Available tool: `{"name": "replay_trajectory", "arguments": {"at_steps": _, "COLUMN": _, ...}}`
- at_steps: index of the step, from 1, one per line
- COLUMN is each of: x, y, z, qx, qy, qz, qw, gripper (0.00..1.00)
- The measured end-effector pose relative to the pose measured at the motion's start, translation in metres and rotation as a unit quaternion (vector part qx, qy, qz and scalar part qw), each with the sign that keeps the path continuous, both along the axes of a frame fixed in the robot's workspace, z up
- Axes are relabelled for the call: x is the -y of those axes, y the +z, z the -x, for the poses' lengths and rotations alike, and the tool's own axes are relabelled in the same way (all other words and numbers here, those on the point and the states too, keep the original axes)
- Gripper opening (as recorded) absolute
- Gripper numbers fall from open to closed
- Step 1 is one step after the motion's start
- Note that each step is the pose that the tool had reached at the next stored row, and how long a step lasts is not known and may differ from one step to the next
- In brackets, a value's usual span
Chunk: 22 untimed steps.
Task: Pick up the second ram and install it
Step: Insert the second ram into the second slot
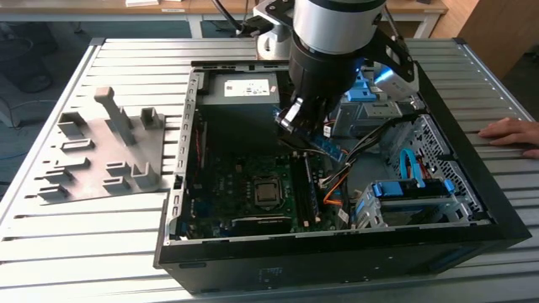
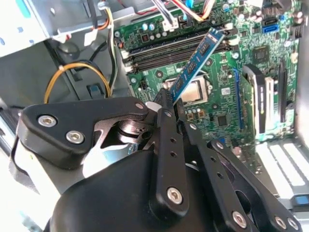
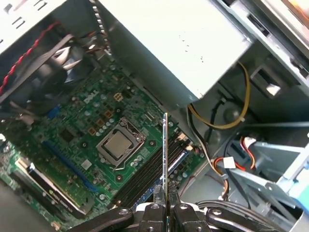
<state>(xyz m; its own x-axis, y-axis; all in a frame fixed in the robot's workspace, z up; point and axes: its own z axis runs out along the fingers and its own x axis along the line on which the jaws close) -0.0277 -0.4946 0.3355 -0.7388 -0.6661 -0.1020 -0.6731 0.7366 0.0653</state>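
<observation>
My gripper (image 1: 308,131) hangs inside the open PC case (image 1: 471,189), above the motherboard (image 1: 244,183). It is shut on the second ram (image 1: 327,146), a thin bluish stick that slants out from between the fingers. In the second wrist view the second ram (image 2: 198,55) reaches from the gripper (image 2: 169,102) toward the long black memory slots (image 2: 174,48). The first wrist view has the second ram (image 3: 165,154) edge-on, rising from the gripper (image 3: 165,202) over the memory slots (image 3: 147,175) beside the processor socket (image 3: 118,144). The stick is held clear above the board.
A grey slotted holder tray (image 1: 101,151) lies on the slatted table at the exterior view's left. A person's hand (image 1: 512,134) rests by the case at the exterior view's right. The power supply (image 1: 240,91), blue drive brackets (image 1: 413,189) and cable bundles (image 1: 354,161) crowd around the board.
</observation>
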Motion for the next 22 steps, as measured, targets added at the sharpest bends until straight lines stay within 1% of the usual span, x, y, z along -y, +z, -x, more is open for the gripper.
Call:
{"name": "replay_trajectory", "arguments": {"at_steps": 3, "x": 0.0000, "y": -0.0006, "z": 0.0000, "qx": 0.0000, "qy": -0.025, "qz": 0.0000, "qw": 0.9997, "gripper": 0.14}}
{"name": "replay_trajectory", "arguments": {"at_steps": 5, "x": 0.0000, "y": -0.0010, "z": 0.0000, "qx": 0.0000, "qy": -0.042, "qz": 0.0000, "qw": 0.9991, "gripper": 0.14}}
{"name": "replay_trajectory", "arguments": {"at_steps": 8, "x": 0.0000, "y": -0.0017, "z": 0.0000, "qx": 0.0000, "qy": -0.067, "qz": 0.0000, "qw": 0.9978, "gripper": 0.14}}
{"name": "replay_trajectory", "arguments": {"at_steps": 11, "x": 0.0000, "y": -0.0023, "z": 0.0000, "qx": 0.0000, "qy": -0.091, "qz": 0.0000, "qw": 0.9958, "gripper": 0.14}}
{"name": "replay_trajectory", "arguments": {"at_steps": 14, "x": 0.0000, "y": -0.0029, "z": 0.0000, "qx": 0.0000, "qy": -0.116, "qz": 0.0000, "qw": 0.9932, "gripper": 0.14}}
{"name": "replay_trajectory", "arguments": {"at_steps": 17, "x": 0.0000, "y": -0.0035, "z": 0.0000, "qx": 0.0000, "qy": -0.140, "qz": 0.0000, "qw": 0.9902, "gripper": 0.14}}
{"name": "replay_trajectory", "arguments": {"at_steps": 20, "x": 0.0000, "y": -0.0042, "z": 0.0000, "qx": 0.0000, "qy": -0.164, "qz": 0.0000, "qw": 0.9864, "gripper": 0.14}}
{"name": "replay_trajectory", "arguments": {"at_steps": 22, "x": 0.0000, "y": -0.0046, "z": 0.0000, "qx": 0.0000, "qy": -0.181, "qz": 0.0000, "qw": 0.9835, "gripper": 0.14}}
